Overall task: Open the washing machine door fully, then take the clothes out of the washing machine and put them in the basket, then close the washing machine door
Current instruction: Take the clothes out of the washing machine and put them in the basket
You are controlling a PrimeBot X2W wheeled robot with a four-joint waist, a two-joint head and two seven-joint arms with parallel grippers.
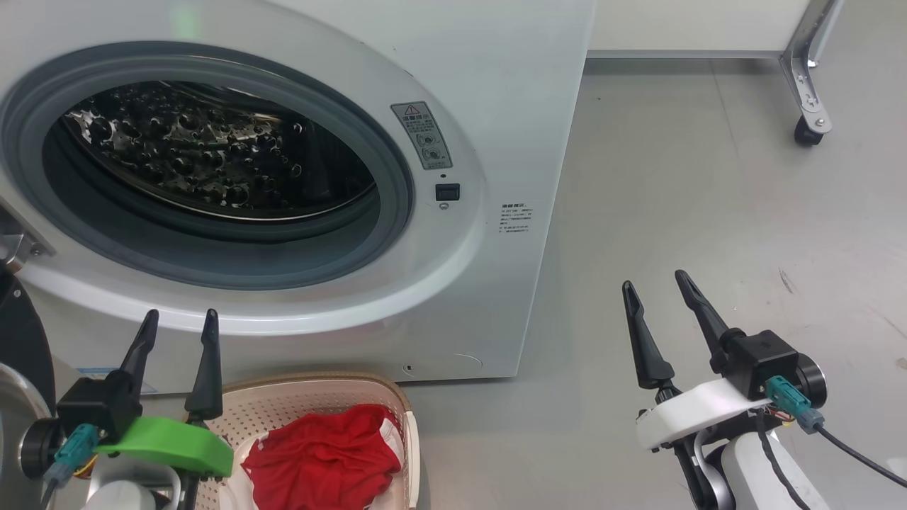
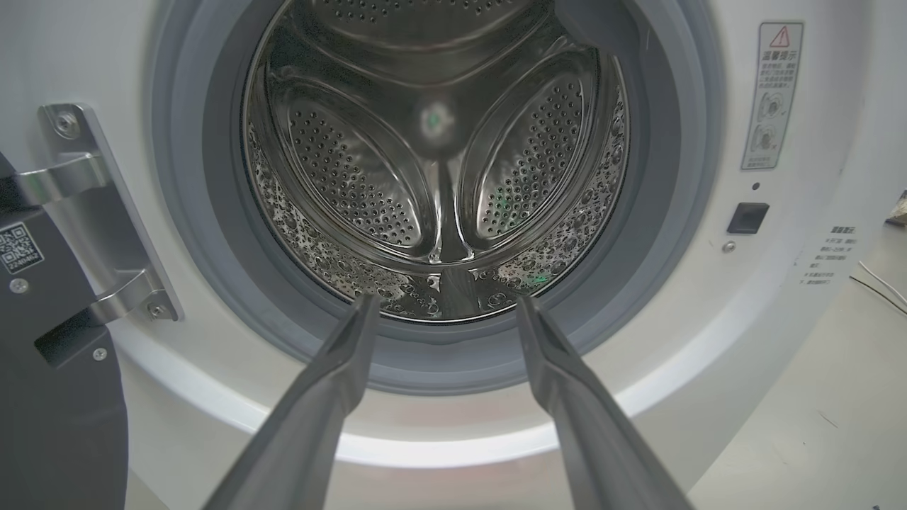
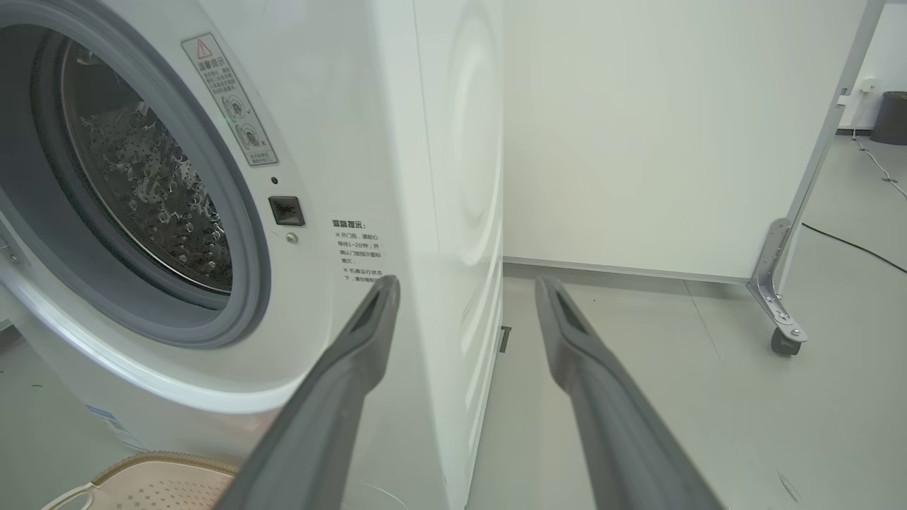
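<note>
My left gripper [image 1: 181, 315] is spread wide and holds nothing. The dark washing machine door [image 1: 21, 340] stands swung open at its left, the washing machine [image 1: 496, 71] and its grey-ringed porthole are straight ahead of the fingertips, and the cream basket [image 1: 312, 384] is just right of its wrist with the red clothes [image 1: 326, 453] crumpled inside. My right gripper [image 1: 654, 280] is equally wide and empty, with the machine's corner ahead to its left and the basket well to its left.
</note>
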